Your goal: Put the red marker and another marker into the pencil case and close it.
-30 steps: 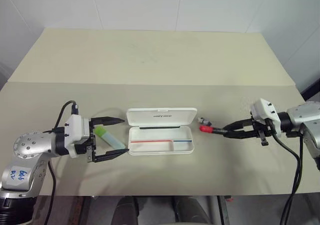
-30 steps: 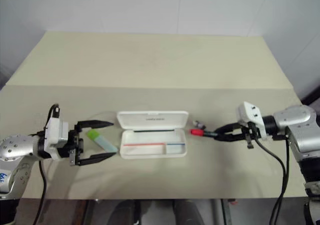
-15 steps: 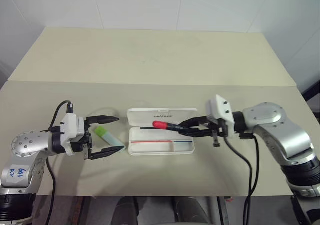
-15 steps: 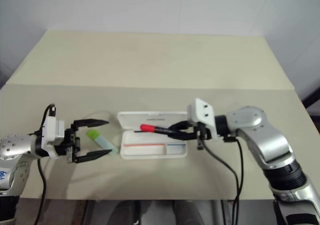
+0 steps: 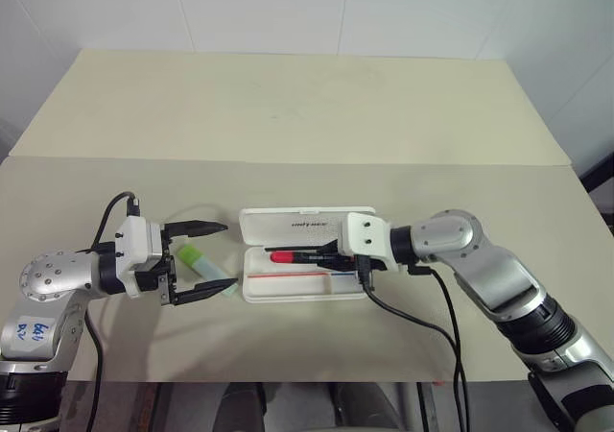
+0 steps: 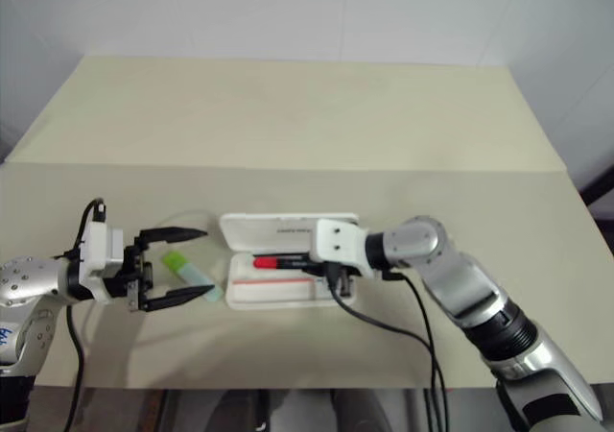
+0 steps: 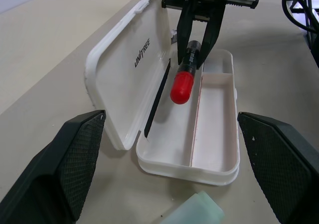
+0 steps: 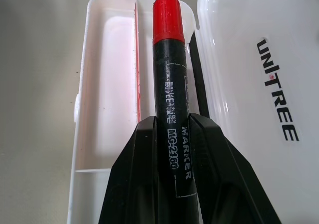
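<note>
While right fingers (image 5: 321, 255) pinch the red marker (image 5: 288, 256) above the open pencil case (image 5: 307, 269) for release, left fingers (image 5: 213, 256) gape wide around the mint marker (image 5: 203, 261).

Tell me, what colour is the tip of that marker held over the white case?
Bright red, on a black barrel: the red marker, clearest in the right wrist view.

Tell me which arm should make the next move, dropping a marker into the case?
Right. The right gripper is shut on the red marker, holding it over the open case. The left gripper is open, with the green marker lying on the table between its fingers, ungrasped.
</note>
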